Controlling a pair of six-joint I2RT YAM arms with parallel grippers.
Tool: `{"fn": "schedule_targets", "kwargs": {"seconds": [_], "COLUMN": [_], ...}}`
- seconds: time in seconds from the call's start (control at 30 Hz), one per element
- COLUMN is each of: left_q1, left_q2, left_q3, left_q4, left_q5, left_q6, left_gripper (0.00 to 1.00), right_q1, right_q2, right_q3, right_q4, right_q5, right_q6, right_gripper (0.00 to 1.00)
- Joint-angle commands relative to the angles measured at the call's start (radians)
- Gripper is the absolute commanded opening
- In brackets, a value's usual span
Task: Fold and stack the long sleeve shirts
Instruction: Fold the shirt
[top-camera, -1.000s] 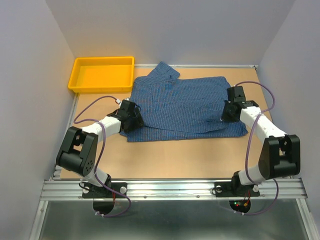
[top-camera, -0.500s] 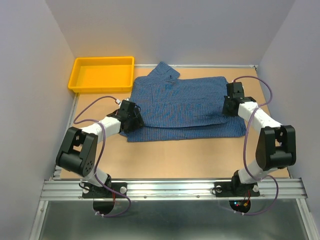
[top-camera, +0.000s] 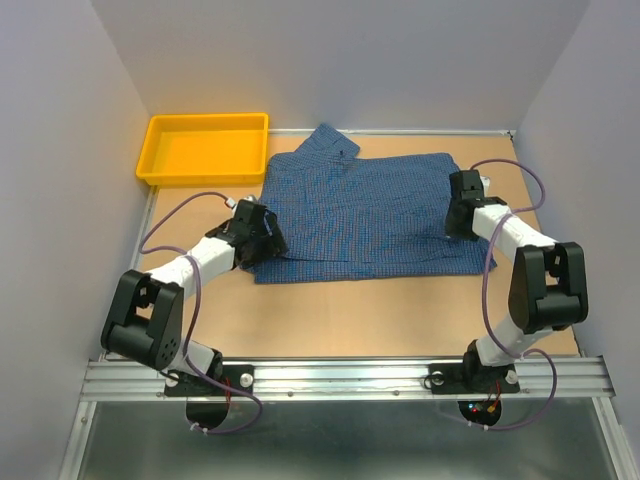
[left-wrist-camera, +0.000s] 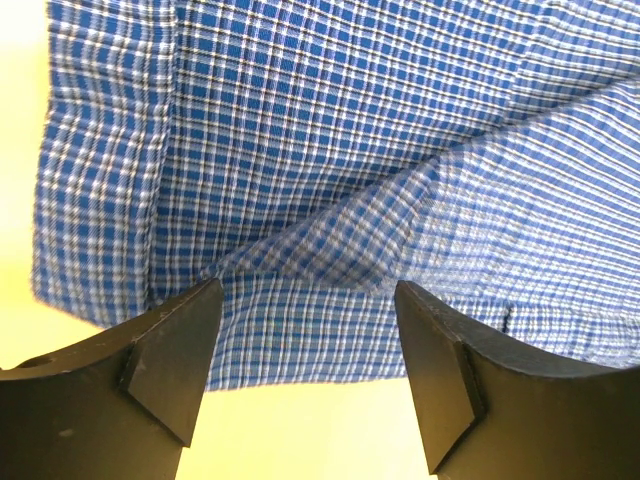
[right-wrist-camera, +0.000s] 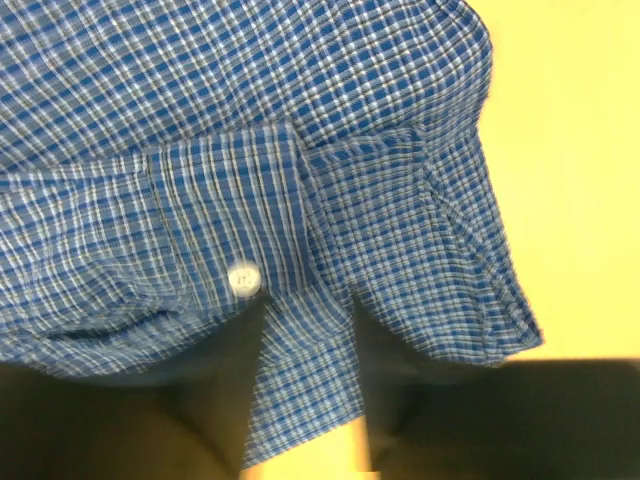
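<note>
The left gripper stands wide: its two dark fingers are well apart at the bottom of the left wrist view, low over a folded edge of the blue fine-check cloth button-up shirt, with nothing pinched between them. The right gripper is opening, and a strip of the shirt's checked cloth runs down through the slim gap between its blurred dark fingers, but it does not hold the shirt there.

Only the right wrist view shows a pale round button, left of centre on a doubled band of cloth, and the shirt's edge falling off toward the lower right. Only the left wrist view shows one layer lifting in a shallow ridge across another.

From the top view the whole shirt lies spread in the middle of the frame, collar toward the upper centre. The left gripper is at its lower left corner and the right gripper at its right edge.

The shirt rests on a tan board table. A yellow plastic bin sits at the upper left, just beside the shirt. Pale grey walls close in three sides, and a ribbed metal rail crosses the bottom.
</note>
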Motion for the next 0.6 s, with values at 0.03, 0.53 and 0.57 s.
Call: {"fn": "schedule_targets", "kwargs": {"seconds": [0.03,0.53,0.57], "left_q1": [0.0,-0.118,-0.118], "left_q2": [-0.105,-0.004,0.033], "left_q3": [0.028,0.193,0.179], "left_q4": [-0.081,0.144,0.159], "left_q5": [0.0,0.123,0.129], "left_q6": [0.007,-0.031,-0.048], "left_gripper": [0.84,0.81,0.8], "right_q1": [-0.003,-0.002,-0.009], "right_q2": [-0.06,-0.1,-0.077], "right_q3": [0.014,-0.152,-0.163], "right_q4": [0.02,0.638,0.67], "right_q5": [0.055,-0.708,-0.71], "right_q6": [0.043,0.295,0.292], "right_gripper": [0.6,0.7,0.7]}}
